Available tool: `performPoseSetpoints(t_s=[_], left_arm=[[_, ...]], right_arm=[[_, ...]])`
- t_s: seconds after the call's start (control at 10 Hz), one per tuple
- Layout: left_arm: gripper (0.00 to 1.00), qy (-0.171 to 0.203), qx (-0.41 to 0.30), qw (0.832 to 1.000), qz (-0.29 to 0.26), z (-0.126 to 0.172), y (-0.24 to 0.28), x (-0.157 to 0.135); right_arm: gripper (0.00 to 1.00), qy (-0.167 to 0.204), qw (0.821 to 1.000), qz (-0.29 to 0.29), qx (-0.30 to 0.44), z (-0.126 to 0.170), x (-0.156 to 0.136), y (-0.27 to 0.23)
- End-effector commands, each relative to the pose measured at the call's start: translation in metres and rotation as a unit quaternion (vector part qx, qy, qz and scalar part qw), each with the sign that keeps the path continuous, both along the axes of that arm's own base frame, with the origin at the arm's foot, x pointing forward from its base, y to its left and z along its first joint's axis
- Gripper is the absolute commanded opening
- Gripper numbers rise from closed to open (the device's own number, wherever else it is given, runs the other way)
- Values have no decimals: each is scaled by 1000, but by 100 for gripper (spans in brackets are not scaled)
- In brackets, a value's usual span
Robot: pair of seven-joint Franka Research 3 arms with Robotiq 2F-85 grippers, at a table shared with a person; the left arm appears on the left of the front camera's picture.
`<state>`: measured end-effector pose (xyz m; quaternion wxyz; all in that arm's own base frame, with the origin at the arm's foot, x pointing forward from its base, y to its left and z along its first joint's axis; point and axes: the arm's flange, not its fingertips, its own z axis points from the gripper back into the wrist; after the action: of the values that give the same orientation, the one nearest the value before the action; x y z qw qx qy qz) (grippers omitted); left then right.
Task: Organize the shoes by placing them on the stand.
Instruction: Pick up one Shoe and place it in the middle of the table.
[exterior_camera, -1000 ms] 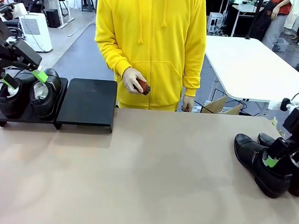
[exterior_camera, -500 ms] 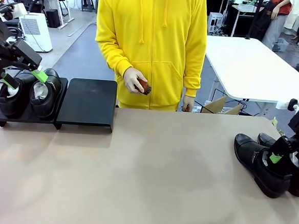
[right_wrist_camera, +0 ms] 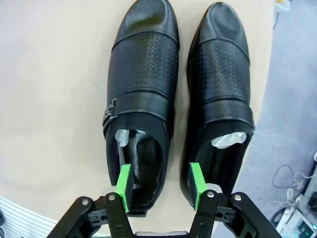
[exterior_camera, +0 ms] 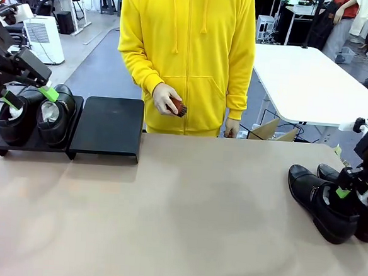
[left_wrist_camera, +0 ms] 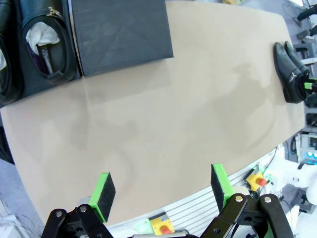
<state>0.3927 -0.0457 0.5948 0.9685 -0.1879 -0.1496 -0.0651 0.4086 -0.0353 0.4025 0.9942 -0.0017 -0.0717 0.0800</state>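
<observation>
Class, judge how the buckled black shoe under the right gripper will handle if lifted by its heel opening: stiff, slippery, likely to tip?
The buckled shoe looks glossy, so the fingers may slip on it. Its upper holds shape with paper stuffing inside, so likely stiffish. Gripped at the heel, the long toe would probably dip.

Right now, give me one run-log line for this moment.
left gripper: open, over stand | right gripper: open, at one shoe heel | stand: two shoes | table: two shoes

Tan table (exterior_camera: 177, 232), black stand (exterior_camera: 106, 127) at far left, 2 black shoes (exterior_camera: 318, 199) near right edge
</observation>
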Motion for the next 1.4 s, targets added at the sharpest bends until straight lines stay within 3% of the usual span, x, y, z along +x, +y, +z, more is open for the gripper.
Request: performPoseSetpoints(t_s=[0.0, 1.3], left_arm=[[100, -2, -9, 1000, -10, 1, 1, 0], [100, -2, -9, 1000, -10, 1, 1, 0]], right_arm=[[59, -14, 1000, 10, 0, -9, 6, 2], [59, 25, 999, 31, 28, -57, 22, -1]])
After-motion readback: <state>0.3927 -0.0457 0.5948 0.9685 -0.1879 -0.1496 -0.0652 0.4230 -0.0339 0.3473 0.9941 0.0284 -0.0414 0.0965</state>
